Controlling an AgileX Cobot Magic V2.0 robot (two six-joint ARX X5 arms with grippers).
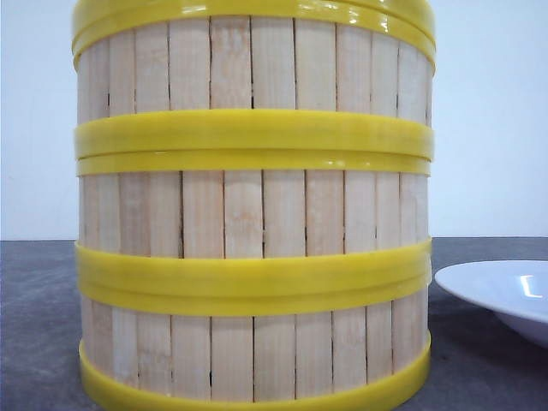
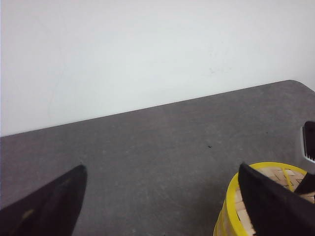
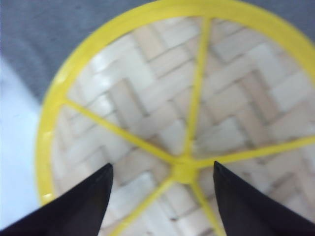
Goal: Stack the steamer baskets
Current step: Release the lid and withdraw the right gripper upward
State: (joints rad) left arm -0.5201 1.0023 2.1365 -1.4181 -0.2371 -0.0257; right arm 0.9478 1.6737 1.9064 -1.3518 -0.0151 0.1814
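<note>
Three steamer baskets stand stacked in one column close to the front camera: the bottom one (image 1: 253, 351), the middle one (image 1: 253, 214) and the top one (image 1: 253, 73). No gripper shows in the front view. My right gripper (image 3: 162, 166) hangs open just above the stack's top face (image 3: 162, 88), a weave of pale strips with yellow spokes inside a yellow rim; nothing is between its fingers. My left gripper (image 2: 161, 169) is open over bare table beside the stack (image 2: 236, 206), one finger overlapping its yellow rim. I cannot tell whether the top face is a lid.
A white plate (image 1: 505, 295) sits on the dark grey table (image 1: 34, 325) to the right of the stack. A white wall runs along the table's far edge (image 2: 147, 105).
</note>
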